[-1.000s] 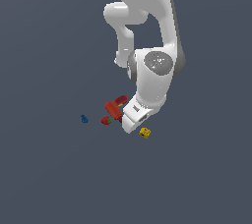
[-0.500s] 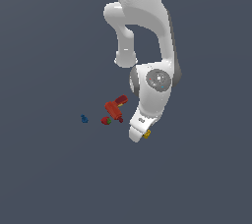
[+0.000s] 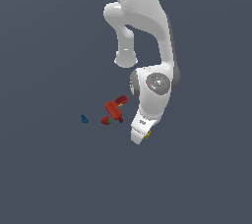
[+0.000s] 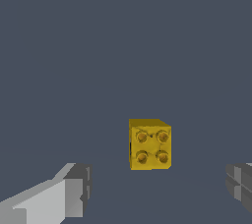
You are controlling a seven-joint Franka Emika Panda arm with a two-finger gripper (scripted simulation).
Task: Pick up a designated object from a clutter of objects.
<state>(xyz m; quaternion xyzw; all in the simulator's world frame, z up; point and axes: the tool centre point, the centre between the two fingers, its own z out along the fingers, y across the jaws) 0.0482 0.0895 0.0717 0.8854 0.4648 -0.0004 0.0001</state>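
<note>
Arm: the white Panda arm (image 3: 147, 26) reached down from the top of the exterior view, elbow bent, forearm sloping toward the floor.
Wrist: the round joint (image 3: 158, 83) sat just above the hand, tilted.
Gripper (image 4: 157, 188): pointed downward, low over the floor.
Fingers (image 4: 74, 191): spread wide apart, touching nothing.

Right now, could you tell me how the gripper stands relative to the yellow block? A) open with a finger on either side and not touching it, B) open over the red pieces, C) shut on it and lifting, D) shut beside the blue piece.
A: in the wrist view the yellow block sits in the gap between the open gripper's fingers, clear of both.
</note>
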